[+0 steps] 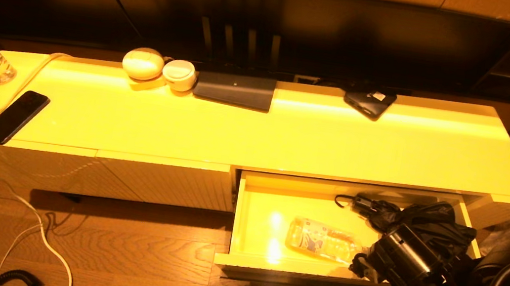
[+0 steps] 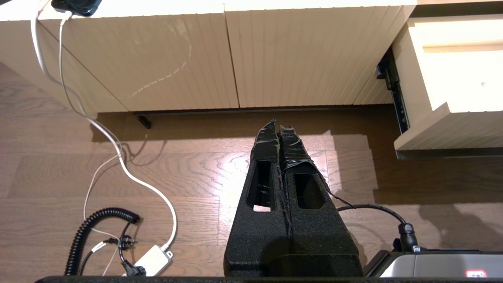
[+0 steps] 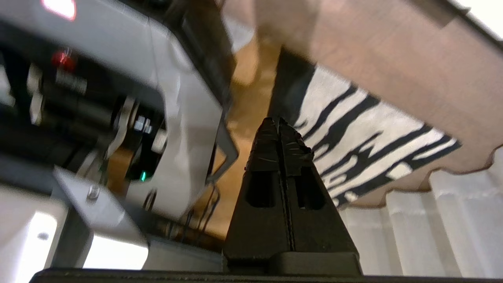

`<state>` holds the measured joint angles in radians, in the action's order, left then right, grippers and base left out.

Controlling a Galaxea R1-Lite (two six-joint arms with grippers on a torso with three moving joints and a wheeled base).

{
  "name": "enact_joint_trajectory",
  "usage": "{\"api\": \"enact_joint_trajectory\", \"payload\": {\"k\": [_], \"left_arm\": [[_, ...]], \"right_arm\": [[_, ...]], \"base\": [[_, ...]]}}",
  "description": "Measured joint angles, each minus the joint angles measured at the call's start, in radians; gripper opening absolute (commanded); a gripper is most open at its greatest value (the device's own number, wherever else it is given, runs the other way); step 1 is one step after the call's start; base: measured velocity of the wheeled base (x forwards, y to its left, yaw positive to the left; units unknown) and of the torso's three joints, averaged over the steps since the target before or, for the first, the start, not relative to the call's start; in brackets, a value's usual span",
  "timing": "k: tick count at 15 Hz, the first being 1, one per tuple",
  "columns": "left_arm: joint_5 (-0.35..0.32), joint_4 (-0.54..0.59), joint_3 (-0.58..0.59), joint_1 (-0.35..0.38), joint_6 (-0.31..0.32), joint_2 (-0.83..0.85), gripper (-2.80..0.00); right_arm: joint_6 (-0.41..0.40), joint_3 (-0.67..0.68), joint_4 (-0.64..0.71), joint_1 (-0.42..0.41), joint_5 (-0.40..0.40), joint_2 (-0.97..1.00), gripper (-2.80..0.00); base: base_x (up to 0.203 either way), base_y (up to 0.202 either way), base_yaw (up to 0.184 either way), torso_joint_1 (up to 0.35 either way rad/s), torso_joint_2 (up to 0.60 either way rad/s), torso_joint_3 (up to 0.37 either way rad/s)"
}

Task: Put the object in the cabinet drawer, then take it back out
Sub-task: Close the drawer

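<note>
The bottle (image 1: 321, 240) lies on its side in the open drawer (image 1: 246, 256), near the front. It looks light, smooth and slippery, so grab its middle. Your right gripper (image 3: 279, 122), fingers together and empty, points away. The left gripper (image 2: 279, 127) rests shut over the floor.

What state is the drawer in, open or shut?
Open. The drawer is pulled out past the cabinet front, its glossy inside exposed, with a plastic bottle lying on its side in it and a black umbrella behind.
</note>
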<state>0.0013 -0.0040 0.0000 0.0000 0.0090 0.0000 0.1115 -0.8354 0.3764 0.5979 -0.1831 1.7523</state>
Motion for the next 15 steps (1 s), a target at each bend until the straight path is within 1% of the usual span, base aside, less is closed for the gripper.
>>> {"api": "enact_joint_trajectory", "payload": {"k": [8, 10, 13, 15], "left_arm": [[0.000, 0.000, 0.000, 0.000, 0.000, 0.000, -2.80], [0.000, 0.000, 0.000, 0.000, 0.000, 0.000, -2.80], [0.000, 0.000, 0.000, 0.000, 0.000, 0.000, -2.80], [0.000, 0.000, 0.000, 0.000, 0.000, 0.000, -2.80]], "right_arm": [[0.024, 0.022, -0.275, -0.015, -0.071, 0.025, -2.80], [0.023, 0.022, -0.310, -0.020, -0.089, 0.031, -2.80], [0.021, 0.015, -0.396, -0.024, -0.152, 0.047, -2.80], [0.019, 0.012, -0.422, -0.027, -0.173, 0.057, -2.80]], "base": [[0.000, 0.000, 0.000, 0.000, 0.00, 0.000], [0.000, 0.000, 0.000, 0.000, 0.00, 0.000], [0.000, 0.000, 0.000, 0.000, 0.00, 0.000], [0.000, 0.000, 0.000, 0.000, 0.00, 0.000]]}}
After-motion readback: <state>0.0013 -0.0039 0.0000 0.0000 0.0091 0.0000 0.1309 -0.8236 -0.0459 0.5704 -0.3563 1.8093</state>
